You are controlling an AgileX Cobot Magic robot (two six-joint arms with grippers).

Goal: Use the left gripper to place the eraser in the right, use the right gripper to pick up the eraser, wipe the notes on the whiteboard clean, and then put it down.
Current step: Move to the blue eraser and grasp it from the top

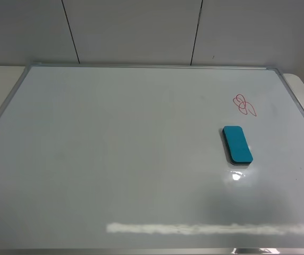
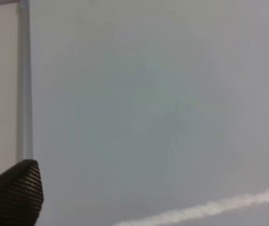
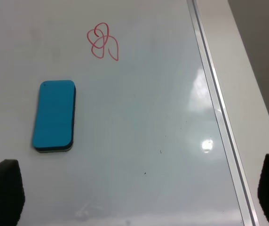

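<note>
The teal-blue eraser (image 1: 237, 144) lies flat on the whiteboard (image 1: 115, 154), right of the middle; it also shows in the right wrist view (image 3: 54, 115). The red notes (image 1: 243, 104) are a small looped scribble just beyond the eraser, also in the right wrist view (image 3: 103, 42). No arm shows in the exterior high view. My right gripper (image 3: 139, 197) is open, its fingertips (image 3: 3, 190) wide apart above the board, with the eraser near one of them. My left gripper (image 2: 148, 193) is open and empty over bare board near the board's frame (image 2: 25, 84).
The silver frame of the board runs along its right edge (image 3: 214, 103), with beige table (image 3: 247, 70) beyond it. A grey panelled wall (image 1: 141, 29) stands behind the board. A bright glare stripe (image 1: 205, 229) lies on the board near its front edge.
</note>
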